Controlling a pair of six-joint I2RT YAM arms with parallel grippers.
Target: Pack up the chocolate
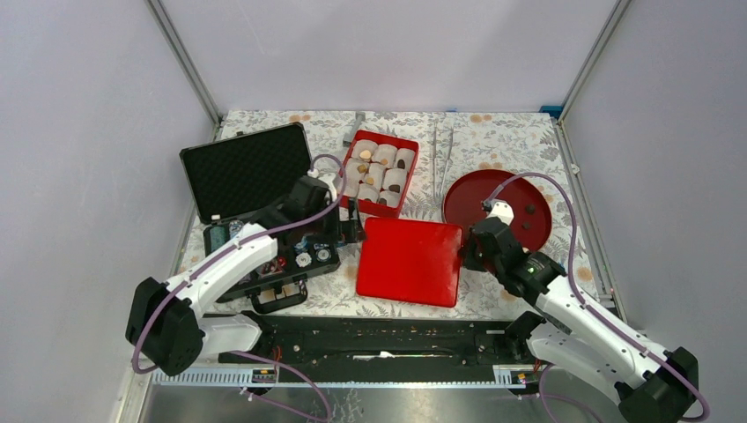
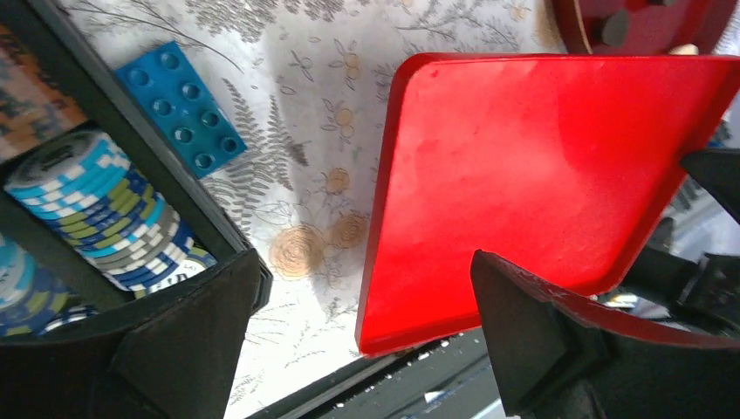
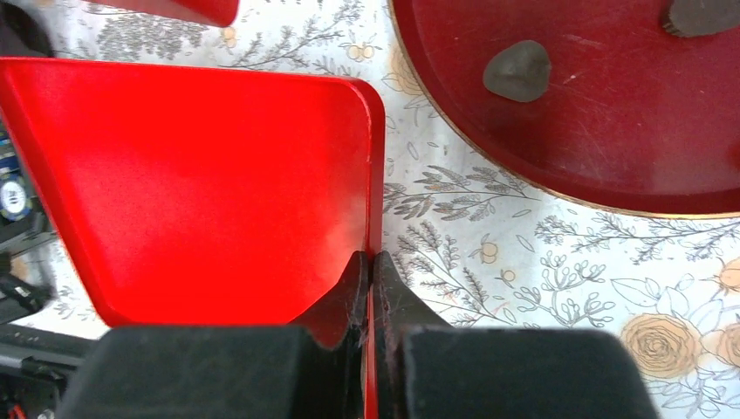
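Chocolate (image 3: pixel 518 70) lies as dark lumps on the round plate (image 3: pixel 611 148), ahead and to the right of our right gripper (image 3: pixel 373 262), which pinches the red lid (image 3: pixel 201 175) by its edge. Our left gripper (image 2: pixel 366 266) gapes wide, holding nothing, over the lid's opposite edge, with the chip case (image 2: pixel 150 166) to its left.

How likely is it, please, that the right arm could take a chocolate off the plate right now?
Probably not yet: its tool is shut on the edge of the lid. The chocolate lies close by on the plate, uncovered.
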